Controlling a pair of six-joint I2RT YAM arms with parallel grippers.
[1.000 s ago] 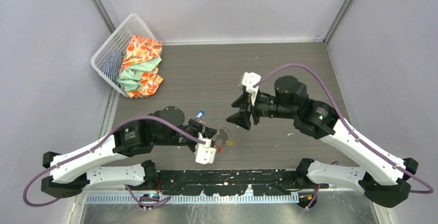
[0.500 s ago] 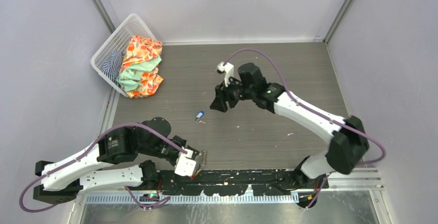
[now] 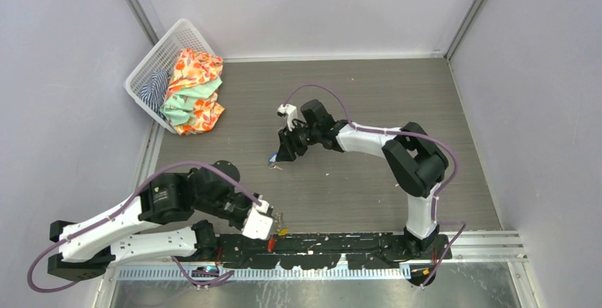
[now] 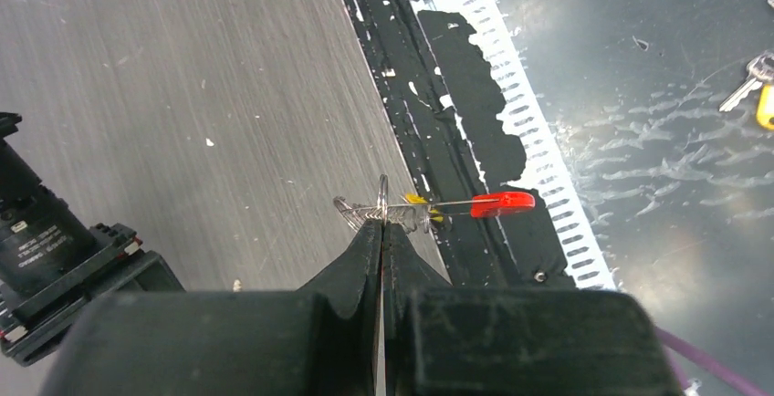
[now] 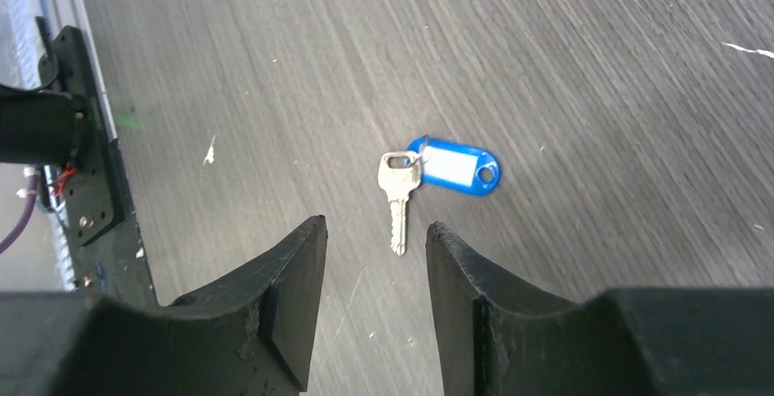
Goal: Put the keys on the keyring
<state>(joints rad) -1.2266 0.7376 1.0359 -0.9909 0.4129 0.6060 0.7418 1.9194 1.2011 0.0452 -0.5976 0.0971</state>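
Over the worktop (image 5: 593, 67), right claw (image 5: 374, 232) hangs apart above the light, slippery blue key (image 5: 399, 191), likely best pinched at its plastic head; left claw (image 4: 381, 232) clamps the keyring (image 4: 394, 214).

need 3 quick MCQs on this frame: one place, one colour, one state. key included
1. Where is the blue-tagged key?
A) clamped between fingers
B) flat on the table
C) hanging in the air

2. What colour is the tag on the keyring pinched by the left gripper?
A) green
B) red
C) white

3. What state is the right gripper in?
A) open, empty
B) shut on the key
C) shut on cloth

Key:
1 B: the right wrist view shows it lying on the wood-grain top, just ahead of the fingers.
2 B: the left wrist view shows a red tag sticking out beyond the closed fingers.
3 A: a clear gap shows between its fingers, with nothing in it.
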